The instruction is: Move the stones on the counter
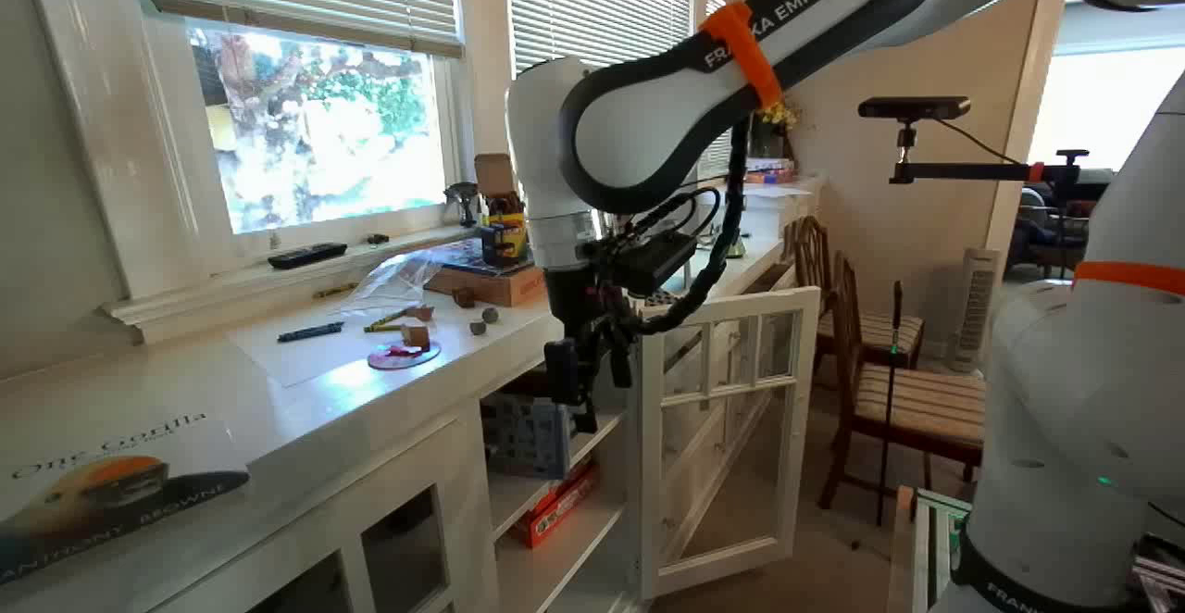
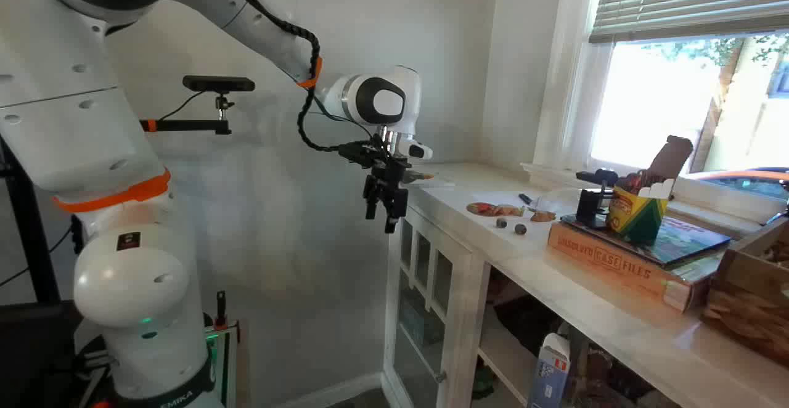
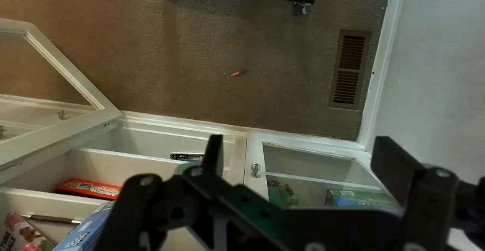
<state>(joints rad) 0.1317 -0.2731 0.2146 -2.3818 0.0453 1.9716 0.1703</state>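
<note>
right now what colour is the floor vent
Brown; the floor vent shows best in the wrist view.

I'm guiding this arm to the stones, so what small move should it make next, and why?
I'd probably raise the open claw a little before swinging it over the counter. It appears to hang out past the counter's front edge, fingertips looking low, while two grey stones lie on top. The wrist view shows floor and open shelves, but no stones, so it isn't above them.
</note>
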